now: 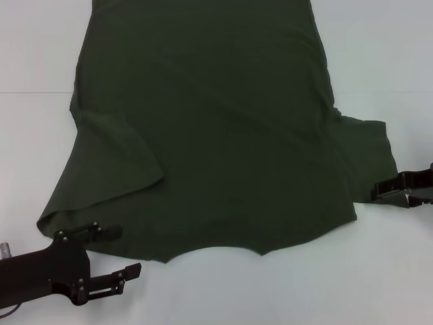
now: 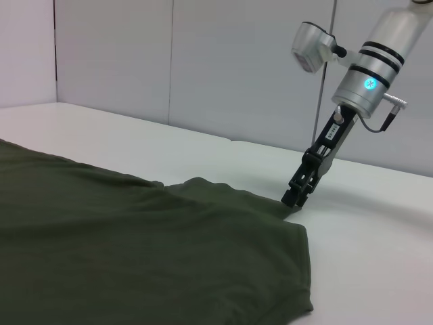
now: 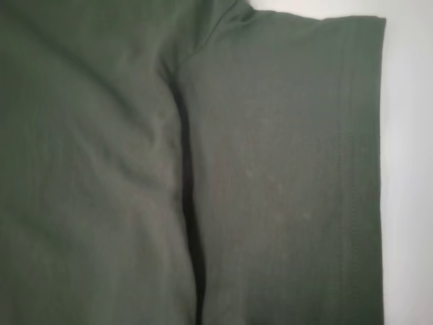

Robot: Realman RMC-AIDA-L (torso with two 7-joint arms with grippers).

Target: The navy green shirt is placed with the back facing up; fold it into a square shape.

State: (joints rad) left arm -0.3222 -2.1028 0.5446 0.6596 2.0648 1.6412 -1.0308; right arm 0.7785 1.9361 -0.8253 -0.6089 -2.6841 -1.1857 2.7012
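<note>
The navy green shirt (image 1: 223, 122) lies spread on the white table (image 1: 379, 61), its curved neckline (image 1: 216, 252) at the near edge. On the left side a sleeve flap (image 1: 118, 159) lies partly over the body. My left gripper (image 1: 123, 252) is open at the shirt's near left corner, one finger over the cloth edge and the other above the table. My right gripper (image 1: 380, 191) touches the edge of the right sleeve (image 1: 369, 145); from the left wrist view that gripper (image 2: 295, 199) meets the sleeve corner (image 2: 287, 223). The right wrist view shows the sleeve (image 3: 284, 169) and its hem, part of the shirt body and a strip of table.
White table surface surrounds the shirt on the left, right and near sides. Grey wall panels (image 2: 203, 61) stand behind the table's far edge in the left wrist view. No other objects show.
</note>
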